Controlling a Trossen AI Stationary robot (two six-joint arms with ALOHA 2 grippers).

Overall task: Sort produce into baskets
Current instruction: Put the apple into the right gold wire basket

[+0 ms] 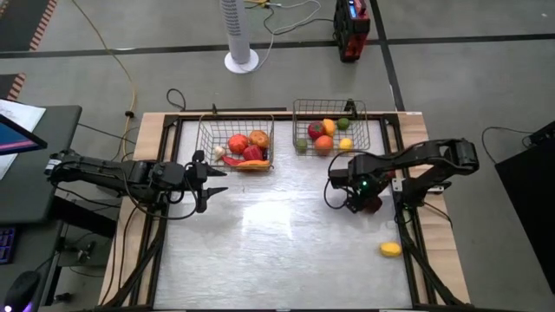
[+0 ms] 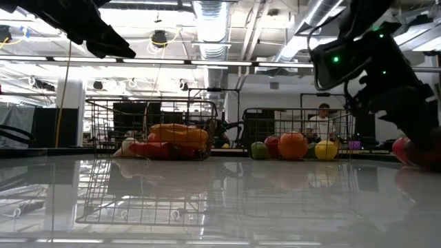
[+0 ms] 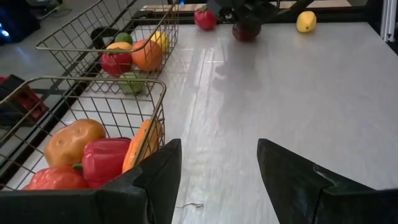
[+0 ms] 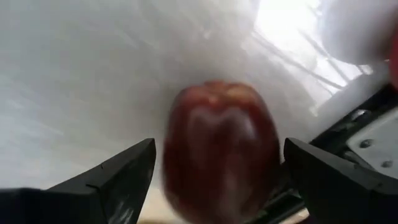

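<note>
A dark red apple lies on the white table, also seen in the high view. My right gripper is open, pointing down, with one finger on either side of the apple and a narrow gap at each; it also shows in the high view. My left gripper is open and empty, level above the table beside the left basket, and shows in the high view. The left basket holds red and orange produce. The right basket holds red, orange, yellow and green pieces.
A yellow lemon lies near the table's right edge. A red piece with a green top lies close to the right gripper. Both baskets stand along the far edge. The table's middle is bare.
</note>
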